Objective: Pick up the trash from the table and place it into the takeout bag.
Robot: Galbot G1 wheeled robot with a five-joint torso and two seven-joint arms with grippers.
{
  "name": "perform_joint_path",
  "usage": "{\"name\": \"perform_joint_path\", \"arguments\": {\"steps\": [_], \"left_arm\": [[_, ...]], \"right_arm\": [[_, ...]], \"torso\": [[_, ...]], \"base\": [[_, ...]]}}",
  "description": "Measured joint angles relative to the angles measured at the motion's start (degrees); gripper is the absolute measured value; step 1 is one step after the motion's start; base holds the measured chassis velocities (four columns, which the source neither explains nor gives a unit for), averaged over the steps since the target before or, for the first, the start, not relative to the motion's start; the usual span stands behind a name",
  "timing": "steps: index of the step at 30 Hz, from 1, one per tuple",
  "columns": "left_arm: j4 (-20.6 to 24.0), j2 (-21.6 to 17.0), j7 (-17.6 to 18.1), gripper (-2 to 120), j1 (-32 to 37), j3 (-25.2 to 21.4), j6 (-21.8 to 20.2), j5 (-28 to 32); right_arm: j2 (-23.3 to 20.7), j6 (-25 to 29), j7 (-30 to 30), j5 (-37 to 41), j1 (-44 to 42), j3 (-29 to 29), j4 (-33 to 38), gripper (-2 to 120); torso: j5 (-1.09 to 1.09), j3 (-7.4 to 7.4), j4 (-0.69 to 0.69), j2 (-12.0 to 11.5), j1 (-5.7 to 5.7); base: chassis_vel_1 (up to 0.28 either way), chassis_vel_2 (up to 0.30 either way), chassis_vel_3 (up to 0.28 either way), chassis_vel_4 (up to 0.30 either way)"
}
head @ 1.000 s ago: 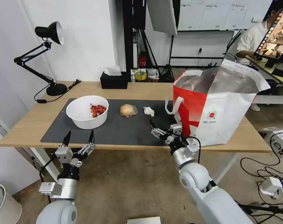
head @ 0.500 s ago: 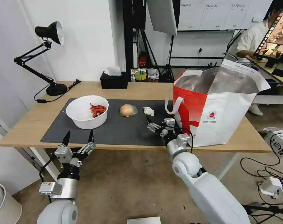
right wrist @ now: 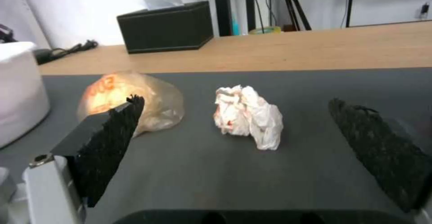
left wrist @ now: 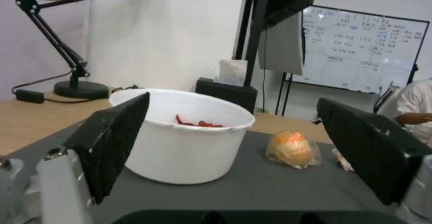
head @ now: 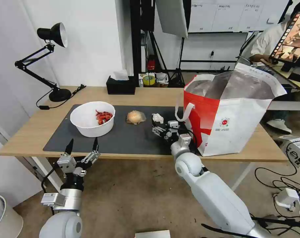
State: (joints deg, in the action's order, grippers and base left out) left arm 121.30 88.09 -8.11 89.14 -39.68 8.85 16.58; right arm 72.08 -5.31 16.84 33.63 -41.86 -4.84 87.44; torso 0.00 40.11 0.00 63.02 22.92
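Observation:
On the table's [head: 31, 127] dark grey mat [head: 123, 138] lies the trash: a white bowl [head: 90, 124] with red shells [head: 103, 116], a wrapped beige bun [head: 135, 117] and a small crumpled white tissue [head: 157, 118]. My right gripper [head: 159, 127] hovers low over the mat just short of the tissue, open. In the right wrist view the tissue [right wrist: 247, 116] sits ahead between the two pads of the right gripper [right wrist: 235, 101], with the bun [right wrist: 148, 99] to one side. The red-and-white takeout bag [head: 232, 115] stands open at the table's right. My left gripper [head: 83, 140] waits open by the front edge, higher than the table top, facing the bowl [left wrist: 180, 143].
A black tissue box [head: 120, 85] and a black desk lamp [head: 54, 34] stand at the table's back. The bag's white handle [head: 186, 110] hangs close beside my right wrist. Cables and a white box [head: 296, 148] lie on the floor to the right.
My right gripper has moved forward and left over the mat, from near the front edge to just short of the tissue. The left arm has stayed put.

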Motion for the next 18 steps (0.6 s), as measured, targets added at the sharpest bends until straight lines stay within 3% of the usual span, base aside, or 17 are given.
{"name": "perform_joint_path", "arguments": {"steps": [18], "left_arm": [[-0.5,-0.3,-0.1,100,0.3,-0.7,1.0,0.3]], "right_arm": [[6.2,-2.6,5.1,0.5,8.7,-3.5,-10.9,100]], "torso": [[0.0,0.0,0.0,0.0,0.0]], "base": [[0.0,0.0,0.0,0.0]]}}
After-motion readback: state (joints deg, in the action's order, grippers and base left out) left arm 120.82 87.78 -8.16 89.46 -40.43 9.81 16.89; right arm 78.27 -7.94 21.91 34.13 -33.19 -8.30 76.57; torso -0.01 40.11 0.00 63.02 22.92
